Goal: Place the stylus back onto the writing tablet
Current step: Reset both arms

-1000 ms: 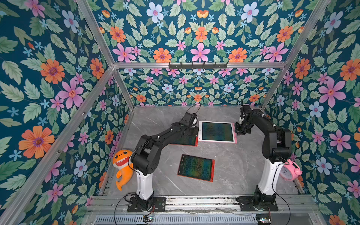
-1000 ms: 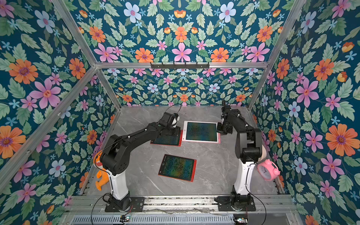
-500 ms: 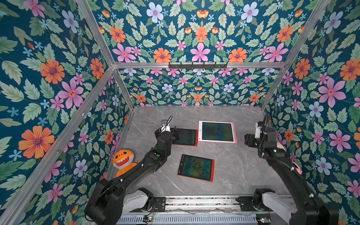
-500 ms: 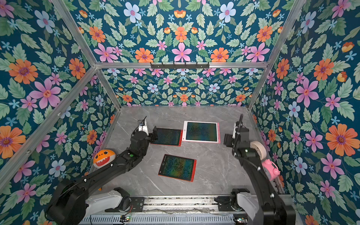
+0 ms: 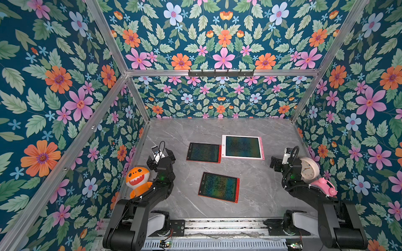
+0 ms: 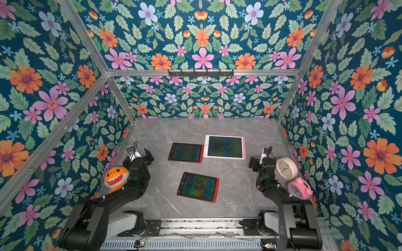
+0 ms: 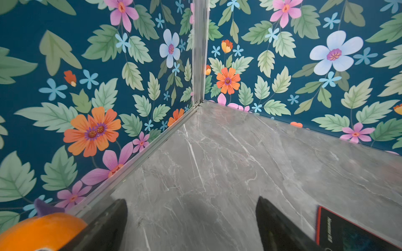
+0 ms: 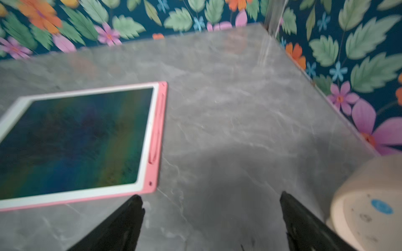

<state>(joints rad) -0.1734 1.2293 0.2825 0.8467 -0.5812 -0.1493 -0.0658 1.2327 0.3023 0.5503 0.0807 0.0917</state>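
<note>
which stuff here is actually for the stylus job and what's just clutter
Job: pink-edged tablet, pink stylus in its side slot, far red tablet, near red tablet.
Clutter: orange shark toy, cream clock, pink alarm clock.

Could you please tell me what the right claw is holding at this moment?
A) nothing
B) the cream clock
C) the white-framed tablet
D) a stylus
A: in the right wrist view the right claw stands wide open, with only bare table showing in the gap.
</note>
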